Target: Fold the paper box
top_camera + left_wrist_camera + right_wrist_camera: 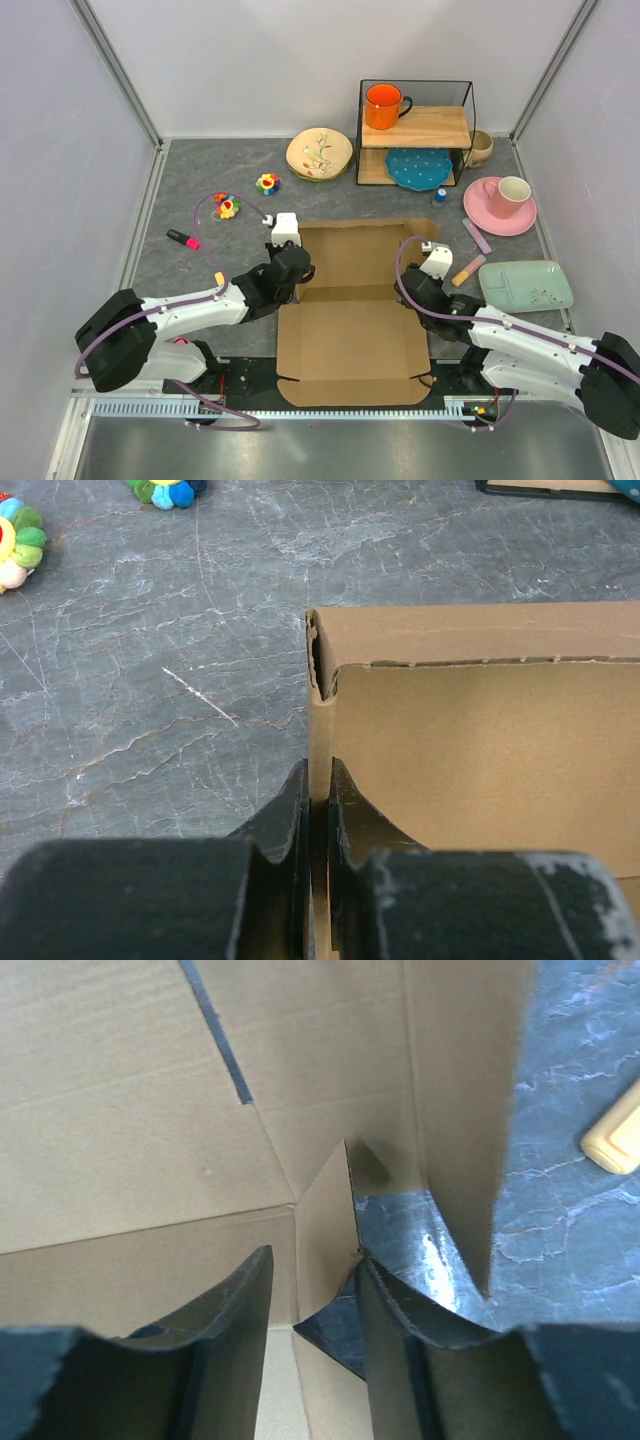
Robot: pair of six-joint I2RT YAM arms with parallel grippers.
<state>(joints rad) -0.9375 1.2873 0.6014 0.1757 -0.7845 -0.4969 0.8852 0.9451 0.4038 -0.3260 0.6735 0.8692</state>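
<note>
The paper box [350, 335] is a brown die-cut cardboard sheet lying between the arms, with its far half partly raised into walls. My left gripper [293, 268] is at the box's left side. In the left wrist view the gripper [319, 770] is shut on the upright left wall [322, 720], thin cardboard pinched between both fingers. My right gripper [416, 284] is at the box's right side. In the right wrist view its jaws [313, 1258] stand apart around a small corner flap [325, 1215], which is near the right finger [385, 1300]. The right side wall [460, 1110] stands upright beyond it.
A black wire shelf [415, 128] at the back holds an orange mug [385, 105] and a blue plate [418, 168]. A floral plate [319, 153], two small toys [227, 206], a pink marker [183, 239], a pink plate [485, 215] with a cup [514, 192] and a green tray [525, 285] surround the box.
</note>
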